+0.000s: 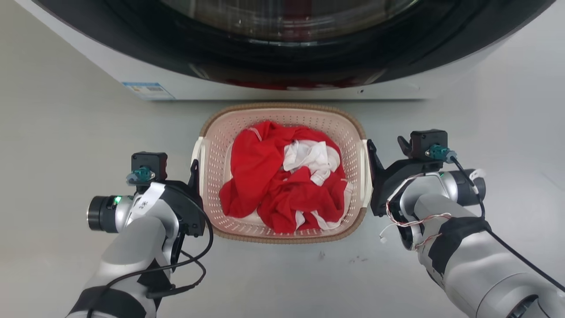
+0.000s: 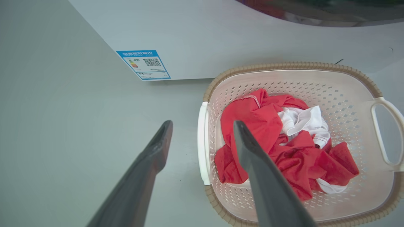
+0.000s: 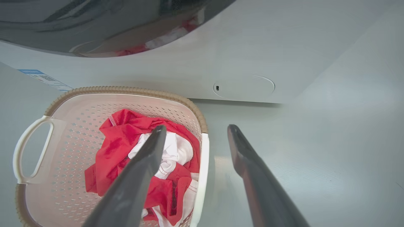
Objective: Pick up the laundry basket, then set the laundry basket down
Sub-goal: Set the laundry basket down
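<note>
While I am reaching in from six o'clock, the left gripper (image 2: 202, 126) is hanging wide open over the white handle (image 2: 203, 142) at the laundry basket's (image 1: 309, 119) nine o'clock, and the right gripper (image 3: 197, 127) is gaping likewise at three. The basket is sitting on the floor (image 1: 66, 132), with the washing machine (image 1: 265, 88) at twelve. I am judging this pre-grasp: both need closing evenly on the handles before any lift.

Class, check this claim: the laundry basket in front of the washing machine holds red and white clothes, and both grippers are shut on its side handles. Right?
Not quite. In the wrist views the left gripper and right gripper are open, each straddling a side handle of the laundry basket. The rest holds.
</note>
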